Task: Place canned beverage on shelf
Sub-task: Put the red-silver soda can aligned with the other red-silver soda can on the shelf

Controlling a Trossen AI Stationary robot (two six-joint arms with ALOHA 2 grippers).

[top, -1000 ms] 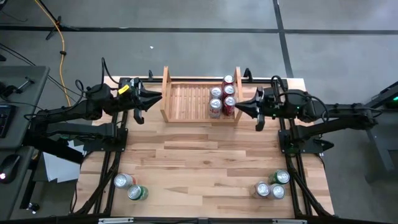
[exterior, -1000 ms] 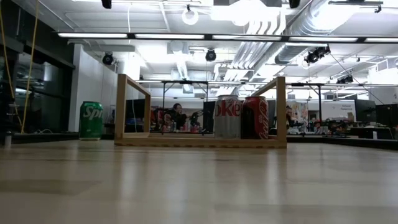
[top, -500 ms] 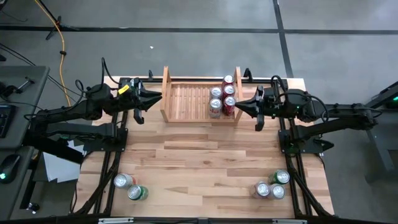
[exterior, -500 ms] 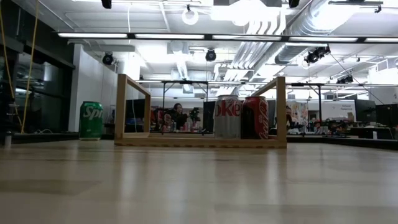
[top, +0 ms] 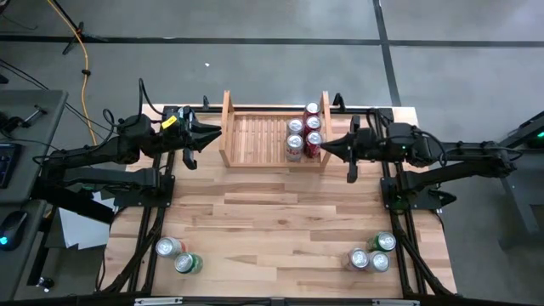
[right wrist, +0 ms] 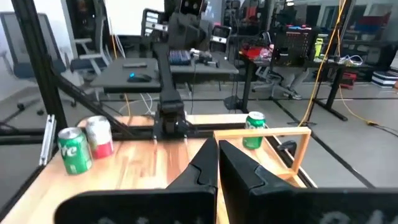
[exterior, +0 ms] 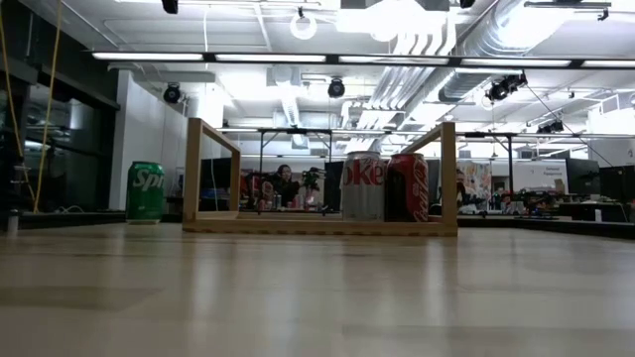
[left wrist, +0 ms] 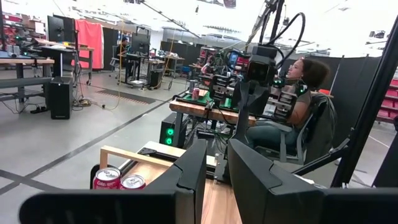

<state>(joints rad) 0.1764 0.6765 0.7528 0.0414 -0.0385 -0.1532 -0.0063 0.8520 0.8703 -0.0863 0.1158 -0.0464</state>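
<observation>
The pale wooden shelf (top: 263,136) stands at the table's far edge. Several cans (top: 304,134) stand upright on its slats at its right end; a silver one (exterior: 362,186) and a red one (exterior: 406,186) show in front. My left gripper (top: 218,133) hovers level just left of the shelf, a narrow empty gap (left wrist: 217,168) between its fingers. My right gripper (top: 324,147) hovers level just right of the shelf, shut (right wrist: 217,163) and empty. A green can (exterior: 146,191) stands on the table left of the shelf.
Two loose cans (top: 177,255) stand at the table's near left and three (top: 372,252) at its near right. The middle of the tabletop (top: 272,212) is bare wood. The shelf's left and middle slats (top: 255,138) hold nothing. A person (left wrist: 292,112) sits beyond the table.
My right gripper has rolled about the line it points along, staying level beside the shelf's right board. Cans, shelf and left arm stand as before.
</observation>
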